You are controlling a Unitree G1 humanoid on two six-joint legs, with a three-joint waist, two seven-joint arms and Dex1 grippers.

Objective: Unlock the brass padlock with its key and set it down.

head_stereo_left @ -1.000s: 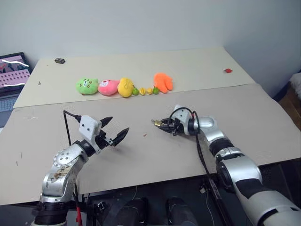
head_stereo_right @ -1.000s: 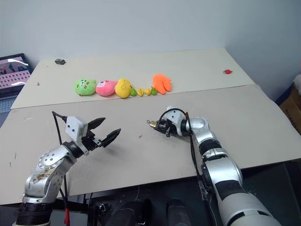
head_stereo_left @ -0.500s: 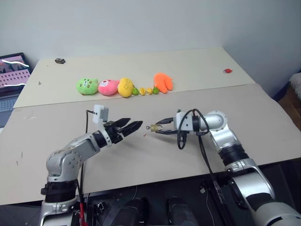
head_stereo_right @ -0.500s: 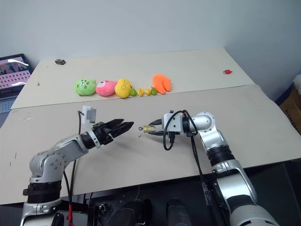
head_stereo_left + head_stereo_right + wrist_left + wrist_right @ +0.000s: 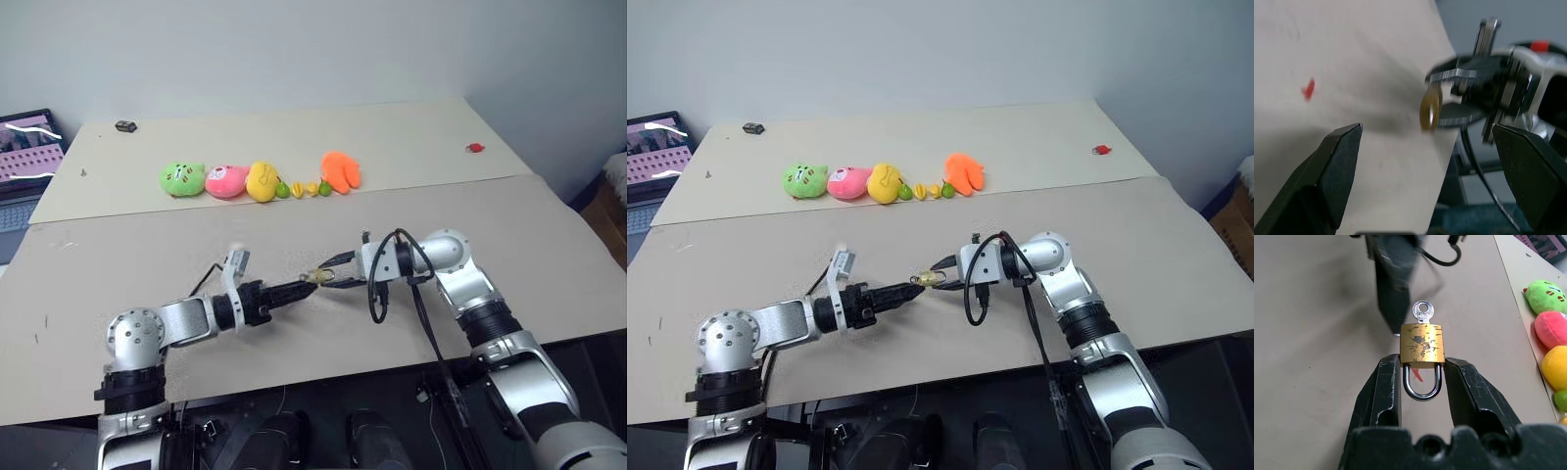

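right gripper [image 5: 1421, 377] clamped the padlock [image 5: 1422, 346] (key [image 5: 1422, 313] stuck in it) | left gripper [image 5: 1432, 161] gaped wide open, facing it above the table [image 5: 549, 235]

- The brass padlock [image 5: 1422, 346] has a golden metal body, its face scuffed with dull grey patches; its shackle is smooth, shiny silver metal.
- The key [image 5: 1422, 313], standing in the padlock's body opposite the shackle, is bright silvery metal.
- The right end effector [image 5: 1422, 382] has matt black fingers [image 5: 1385, 391], faintly grainy.
- The surface [image 5: 549, 245] under the padlock is matt beige.
- Plush toys [image 5: 261, 181] beyond the padlock look soft and fuzzy.
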